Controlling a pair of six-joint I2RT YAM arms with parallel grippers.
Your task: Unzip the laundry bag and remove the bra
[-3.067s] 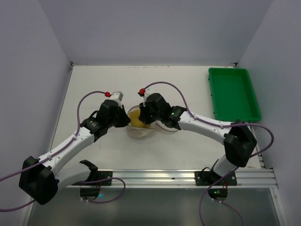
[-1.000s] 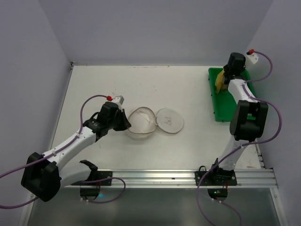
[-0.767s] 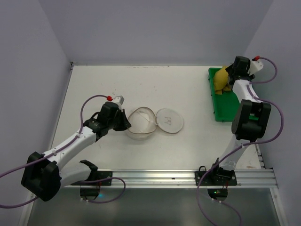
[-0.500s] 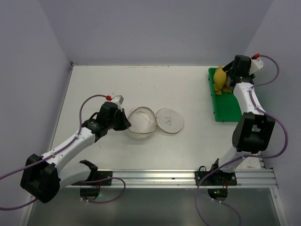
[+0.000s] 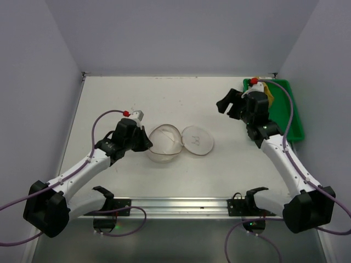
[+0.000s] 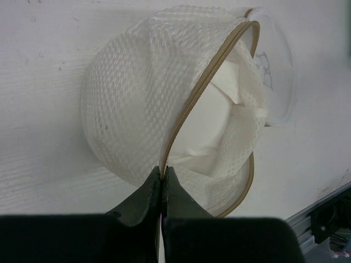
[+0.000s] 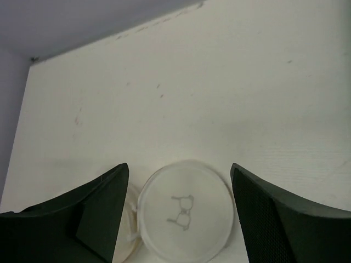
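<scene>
Right fingers (image 7: 285, 219) are back from green tray (image 5: 295, 123), spread, empty; bra (image 5: 267, 87) seems dropped there, partly hidden. Removal looks done; left fingers (image 6: 140, 200) pinch laundry bag (image 6: 126, 104) rim; next: right gripper back to the bag.

right gripper (image 5: 229, 107) is off the green tray (image 5: 290, 118) now, back over the table, jaws wide and empty. bra (image 5: 267, 90) lies in the tray, out of the laundry bag (image 5: 164, 143).

White table (image 5: 109, 93) (faintly scuffed) between pale lilac walls (image 5: 164, 33).
</scene>
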